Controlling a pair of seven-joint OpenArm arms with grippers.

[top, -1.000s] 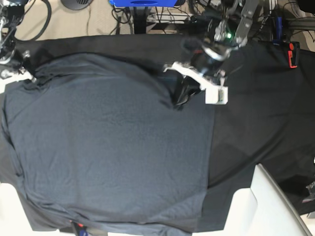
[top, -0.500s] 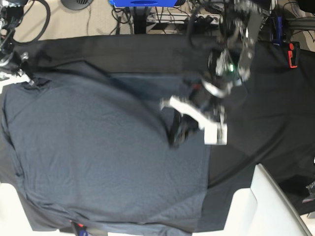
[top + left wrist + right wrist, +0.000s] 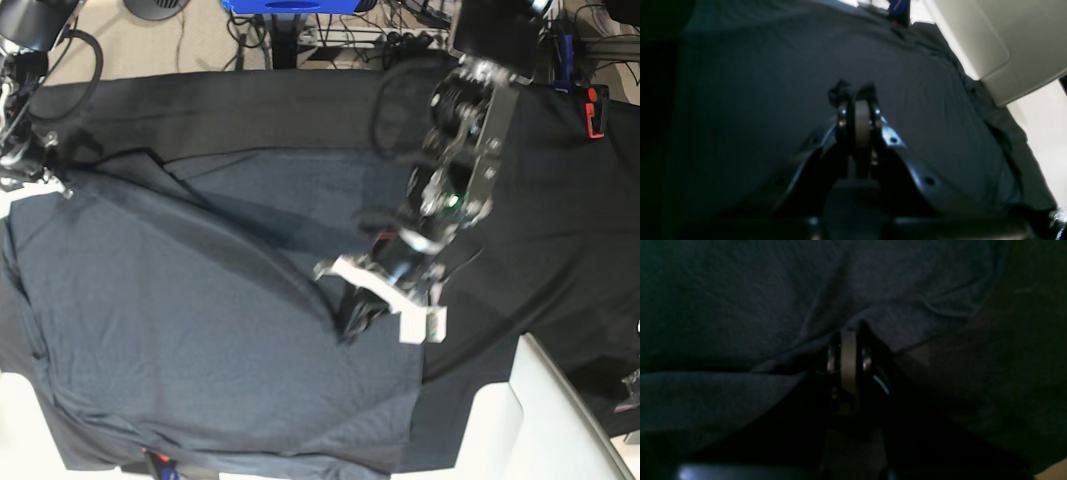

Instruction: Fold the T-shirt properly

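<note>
At the 4 o'clock edge of the base view a pale white panel (image 3: 560,420) juts over the corner of the bench, which wears a smooth black table cloth (image 3: 540,200). Spread across that cloth lies the large dark charcoal-grey knit T-shirt (image 3: 180,330), filling the 9 o'clock half and the centre. Near the middle, the left claw (image 3: 352,322) is pressed together on a bunched ridge of the T-shirt's fabric — the left wrist view shows a dark tuft (image 3: 843,91) of cloth pinched between the tips, with the shirt sloping away beyond it. From that pinch a raised fold runs toward 10 o'clock, and a flatter layer of the shirt shows beyond it. Far off at 10 o'clock, the right claw (image 3: 58,183) is pinching the shirt's edge — its wrist view shows fabric gathered at the tips (image 3: 853,328). Past the bench, at 12 o'clock, a blue object (image 3: 290,6) and cables sit on the floor.
</note>
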